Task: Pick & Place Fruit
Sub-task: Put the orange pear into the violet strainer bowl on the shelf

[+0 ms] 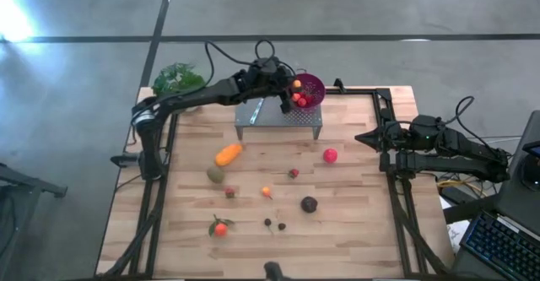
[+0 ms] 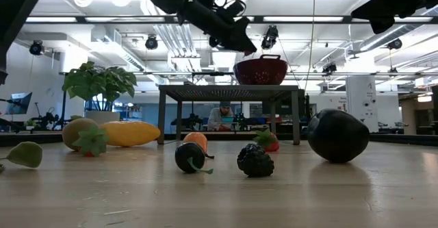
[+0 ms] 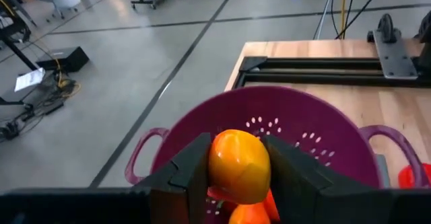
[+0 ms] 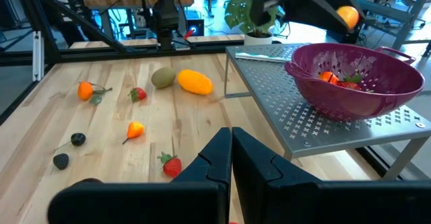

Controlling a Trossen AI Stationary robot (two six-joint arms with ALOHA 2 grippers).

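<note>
My left gripper (image 1: 294, 87) hangs over the purple colander (image 1: 310, 88), which stands on a grey perforated metal stand (image 1: 280, 116). It is shut on a small orange-yellow fruit (image 3: 239, 165). Red and orange pieces (image 3: 250, 212) lie inside the colander. On the table lie the elongated orange fruit (image 1: 228, 154), the olive-green one (image 1: 216, 175), a red ball (image 1: 330, 155), a dark purple ball (image 1: 309, 204), a strawberry (image 1: 293, 173) and several tiny pieces. My right gripper (image 4: 231, 143) waits shut at the table's right edge. My left gripper pinches the orange-yellow fruit by its two sides (image 3: 214, 167) between its two fingers (image 3: 192, 173). The fingers slant down from the table's left. The fruit is lifted clear, above the inside of the colander (image 4: 357, 76).
A leafy green plant (image 1: 177, 78) stands at the table's far left corner. Black frame rails (image 1: 388, 112) run along the table's sides. A small orange with leaves (image 1: 220, 228) and two dark berries (image 1: 274, 224) lie near the front edge. A person sits in the room behind (image 2: 220, 116).
</note>
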